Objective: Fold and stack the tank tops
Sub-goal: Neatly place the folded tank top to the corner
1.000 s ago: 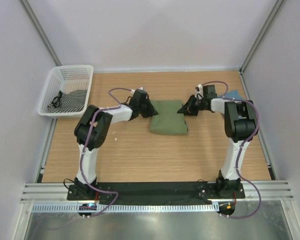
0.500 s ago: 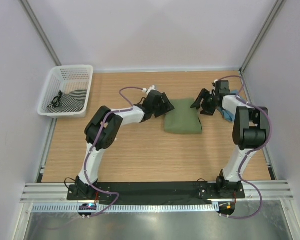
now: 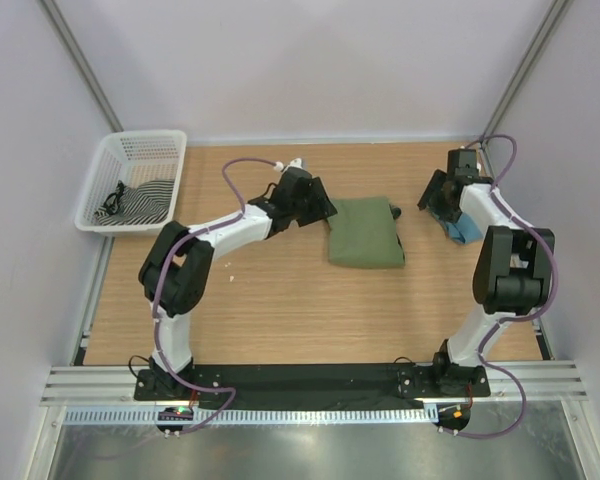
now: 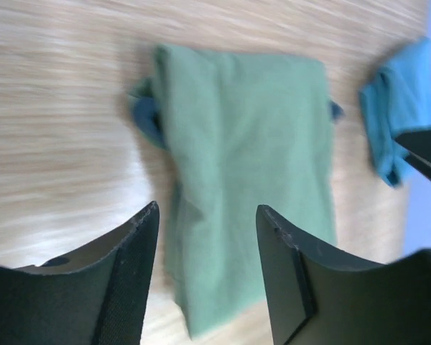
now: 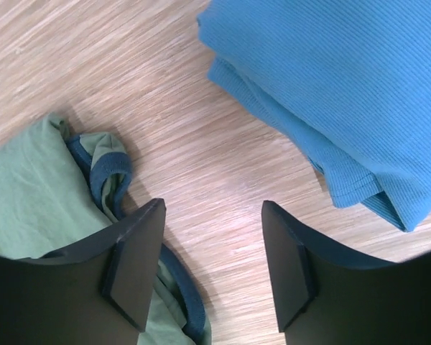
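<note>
Left pincer [image 4: 207, 215] hangs released beside the left edge of the folded olive-green tank top [image 3: 365, 232] at mid-desk [image 3: 280, 300]. Right pincer [image 5: 212, 208], also released, hovers between it and the folded teal-blue tank top [image 5: 323, 86] by the desk's right edge.

Bolted at the left end of the flat black mounting plate [image 3: 310, 378], the left arm [image 3: 225, 230] is built of glossy white tube links joined by chunky black motor housings. The right arm [image 3: 477, 322], at the plate's right end, is built the same way. A thin lilac cable [image 3: 226, 185] loops along the left arm, and a matching lilac cable [image 3: 520, 175] along the right. The left gripper [image 4: 208, 273] and right gripper [image 5: 212, 262] carry broad matte-black wedge fingers [image 4: 133, 280] with finely grained faces and bevelled edges.
</note>
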Motion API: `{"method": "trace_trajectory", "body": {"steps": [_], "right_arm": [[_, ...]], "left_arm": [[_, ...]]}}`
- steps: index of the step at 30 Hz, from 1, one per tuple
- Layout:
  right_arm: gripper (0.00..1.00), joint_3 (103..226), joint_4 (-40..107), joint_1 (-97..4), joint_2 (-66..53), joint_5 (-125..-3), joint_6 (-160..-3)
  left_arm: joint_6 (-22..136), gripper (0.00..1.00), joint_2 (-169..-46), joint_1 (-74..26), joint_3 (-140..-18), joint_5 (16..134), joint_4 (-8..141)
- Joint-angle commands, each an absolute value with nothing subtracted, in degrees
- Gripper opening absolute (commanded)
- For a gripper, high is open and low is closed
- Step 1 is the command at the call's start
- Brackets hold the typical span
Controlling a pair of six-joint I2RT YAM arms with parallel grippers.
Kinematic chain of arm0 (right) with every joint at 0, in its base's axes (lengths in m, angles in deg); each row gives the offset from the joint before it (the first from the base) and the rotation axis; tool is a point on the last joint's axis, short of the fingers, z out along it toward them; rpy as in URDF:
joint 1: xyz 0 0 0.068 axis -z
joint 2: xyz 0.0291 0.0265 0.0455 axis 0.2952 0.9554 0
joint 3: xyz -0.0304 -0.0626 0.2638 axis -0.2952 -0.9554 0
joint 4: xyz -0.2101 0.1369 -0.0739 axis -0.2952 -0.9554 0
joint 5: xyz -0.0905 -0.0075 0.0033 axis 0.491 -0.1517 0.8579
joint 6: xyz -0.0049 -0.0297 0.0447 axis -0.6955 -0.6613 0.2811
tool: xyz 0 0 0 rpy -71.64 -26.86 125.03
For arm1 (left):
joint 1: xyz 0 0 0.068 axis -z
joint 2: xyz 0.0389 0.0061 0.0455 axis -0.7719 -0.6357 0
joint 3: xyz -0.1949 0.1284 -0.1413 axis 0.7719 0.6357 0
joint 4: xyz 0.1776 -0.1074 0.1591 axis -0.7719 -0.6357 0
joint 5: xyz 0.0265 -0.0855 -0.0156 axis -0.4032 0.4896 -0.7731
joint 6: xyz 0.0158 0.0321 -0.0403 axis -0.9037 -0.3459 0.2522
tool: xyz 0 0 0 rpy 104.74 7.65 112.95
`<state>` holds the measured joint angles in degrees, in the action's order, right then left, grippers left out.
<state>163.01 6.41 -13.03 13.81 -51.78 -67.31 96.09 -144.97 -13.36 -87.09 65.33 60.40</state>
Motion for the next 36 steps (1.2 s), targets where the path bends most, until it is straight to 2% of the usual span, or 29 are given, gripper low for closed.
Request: {"method": "trace_trajectory", "body": {"steps": [1, 3, 5, 7, 9, 15, 20, 23, 30, 36], "right_arm": [[0.61, 162.23, 7.66, -9.88, 10.21, -58.12, -65.35], [0.57, 160.65, 8.89, -7.33, 9.59, -59.21, -64.29], [0.57, 160.90, 8.02, -6.71, 9.15, -57.12, -65.16], [0.61, 161.52, 6.88, -6.71, 9.50, -53.42, -66.65], [0.61, 161.70, 6.17, -6.80, 9.76, -50.52, -67.19], [0.63, 162.48, 5.99, -8.99, 11.26, -41.83, -70.17], [0.67, 163.36, 7.83, -15.04, 12.49, -33.82, -76.76], [0.63, 166.95, 6.53, -16.64, 16.78, -30.04, -81.15], [0.63, 172.68, 3.27, -17.08, 23.47, -25.30, -86.34], [0.64, 173.03, 5.20, -19.19, 26.20, -22.73, -91.88]], "left_arm": [[96.28, 0.54, -142.82, -10.72, -88.14, 74.72, 62.38], [98.29, 0.49, -145.27, -9.84, -89.10, 79.20, 65.73], [99.00, 0.47, -147.65, -8.08, -92.79, 83.69, 66.45], [99.44, 0.47, -150.80, -5.90, -96.29, 85.45, 66.97], [100.14, 0.47, -152.92, -4.57, -98.59, 86.16, 68.98], [104.28, 0.46, -160.75, -3.77, -98.60, 89.50, 76.29], [105.94, 0.46, -166.11, -3.77, -96.58, 91.96, 81.03], [107.71, 0.47, -168.22, -3.68, -96.22, 94.16, 84.47], [106.31, 0.50, -163.05, -3.77, -93.07, 93.90, 83.33], [102.26, 0.54, -151.89, -3.77, -87.79, 92.05, 78.59]]}}
